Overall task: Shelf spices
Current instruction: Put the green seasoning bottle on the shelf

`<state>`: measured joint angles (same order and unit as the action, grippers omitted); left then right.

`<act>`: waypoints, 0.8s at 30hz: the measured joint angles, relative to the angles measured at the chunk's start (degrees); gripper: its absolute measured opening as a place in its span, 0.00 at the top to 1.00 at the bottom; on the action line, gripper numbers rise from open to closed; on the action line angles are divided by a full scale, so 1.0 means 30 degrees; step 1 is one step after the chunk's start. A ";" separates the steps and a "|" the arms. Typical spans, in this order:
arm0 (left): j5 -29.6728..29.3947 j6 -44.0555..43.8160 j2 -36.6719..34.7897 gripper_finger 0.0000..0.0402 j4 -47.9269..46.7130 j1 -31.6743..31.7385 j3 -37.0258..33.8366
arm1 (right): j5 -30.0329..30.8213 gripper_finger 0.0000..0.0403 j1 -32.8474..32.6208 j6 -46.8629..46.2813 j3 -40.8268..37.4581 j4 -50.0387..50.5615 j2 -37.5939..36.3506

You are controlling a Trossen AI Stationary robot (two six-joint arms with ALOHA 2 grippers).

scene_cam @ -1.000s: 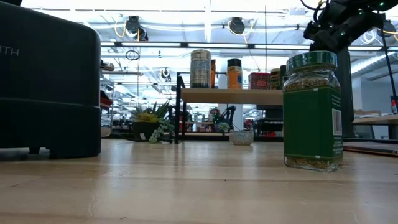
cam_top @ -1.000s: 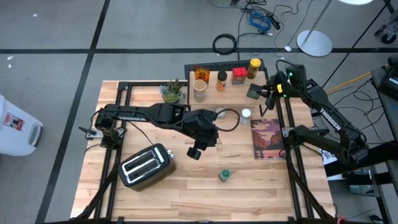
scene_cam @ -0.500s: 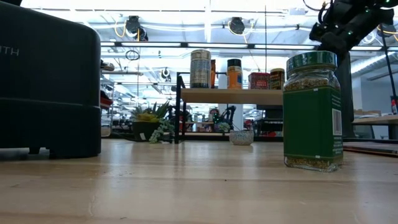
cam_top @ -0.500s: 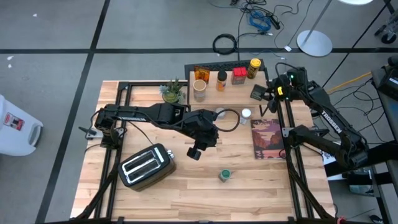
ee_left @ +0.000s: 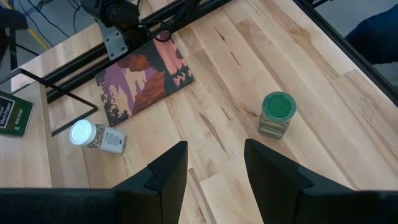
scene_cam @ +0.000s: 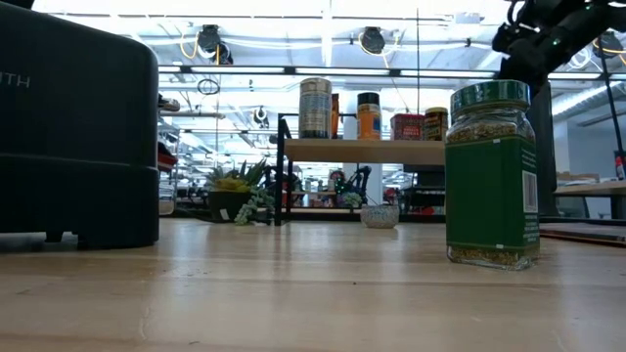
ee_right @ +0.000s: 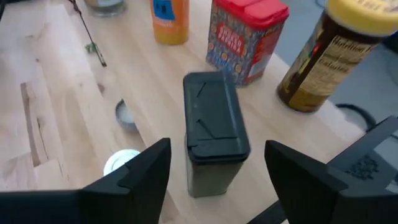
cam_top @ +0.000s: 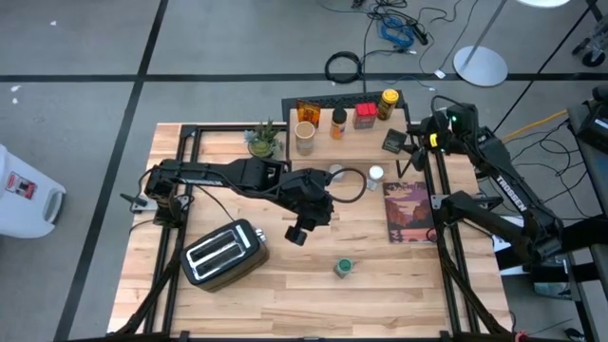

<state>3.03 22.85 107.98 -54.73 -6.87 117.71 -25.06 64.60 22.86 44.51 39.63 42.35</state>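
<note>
The right claw [ee_right: 217, 171] has opened and pulled back from the black tin [ee_right: 214, 130], leaving it standing on the shelf [cam_top: 318, 142] at upper centre; another spice is shelved. The left claw [ee_left: 214, 165], fingers apart and empty, hovers mid-desk. The left wrist view shows the white jar [ee_left: 96, 135] standing upright; the green jar [cam_top: 344, 269] waits lower centre.

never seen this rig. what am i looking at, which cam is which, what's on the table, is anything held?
Two robot arms at a wood table. One picture looks straight down, one sits at table height, and one rides on each wrist. The shelf carries several spices, among them a black tin just in front of the right tool, whose fingers are apart and hold nothing. The left tool, mid-table and also empty, looks down on a green-lidded jar and a white jar standing upright. A toaster, a plant and a book are there too.
</note>
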 joint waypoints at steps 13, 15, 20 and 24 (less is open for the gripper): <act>-0.0027 -0.0133 0.0000 0.58 -0.0244 -0.0051 0.0000 | 0.0415 0.38 -0.0007 -0.0848 0.0007 -0.0239 -0.2666; -0.0029 -0.0345 0.0000 0.58 -0.0378 -0.0051 0.0000 | 0.0408 0.38 -0.0007 -0.0980 0.0007 -0.0224 -0.3082; -0.0036 -0.0547 0.0000 0.58 -0.0733 -0.0098 0.0000 | 0.0293 0.38 -0.0066 -0.1334 0.0015 0.0303 -0.4190; -0.0044 -0.0871 0.0000 0.58 -0.0805 -0.0131 0.0000 | -0.0101 0.38 -0.0259 -0.1366 0.0029 0.1437 -0.5028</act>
<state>2.90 20.24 107.98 -57.14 -7.27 117.71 -25.36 63.82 18.76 44.60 43.94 27.26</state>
